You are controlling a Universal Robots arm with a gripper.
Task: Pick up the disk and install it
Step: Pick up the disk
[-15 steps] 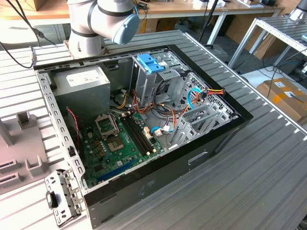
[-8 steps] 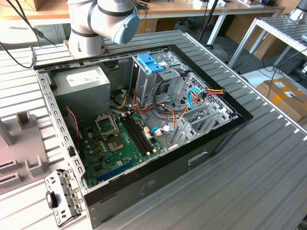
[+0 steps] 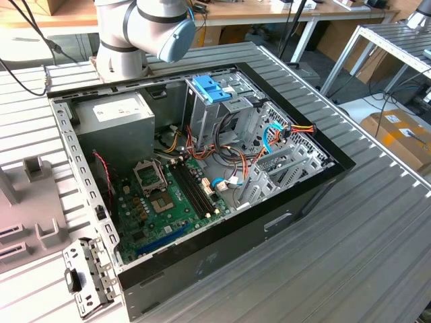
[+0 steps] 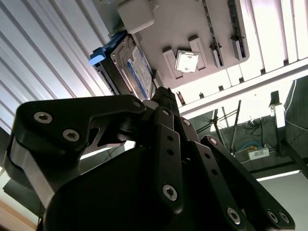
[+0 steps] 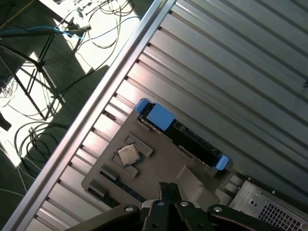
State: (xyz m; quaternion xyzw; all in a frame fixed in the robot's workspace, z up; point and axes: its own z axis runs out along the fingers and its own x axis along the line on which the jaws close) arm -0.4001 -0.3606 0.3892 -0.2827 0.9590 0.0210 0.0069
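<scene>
The disk (image 5: 188, 138) stands on edge in a slot of a grey holder tray (image 5: 161, 166). It is a dark drive with a light blue carrier bracket (image 5: 159, 116) along its upper side. In the second wrist view the disk (image 4: 137, 72) shows its white-and-blue label. My gripper (image 5: 169, 188) hangs above the tray, a short way from the disk and not touching it. In both wrist views its fingers (image 4: 163, 96) meet at the tips with nothing between them. The open computer case (image 3: 296, 195) holds a metal drive cage (image 3: 225, 114) with a fixed blue latch (image 3: 211, 88) on top.
A small square processor chip (image 5: 128, 155) lies in the same tray, beside the disk. The ribbed metal table (image 3: 377, 256) carries the case, and part of the grey tray (image 3: 27, 202) shows at the exterior view's left. The table's edge (image 5: 91, 108), cables and a stand lie beyond the tray.
</scene>
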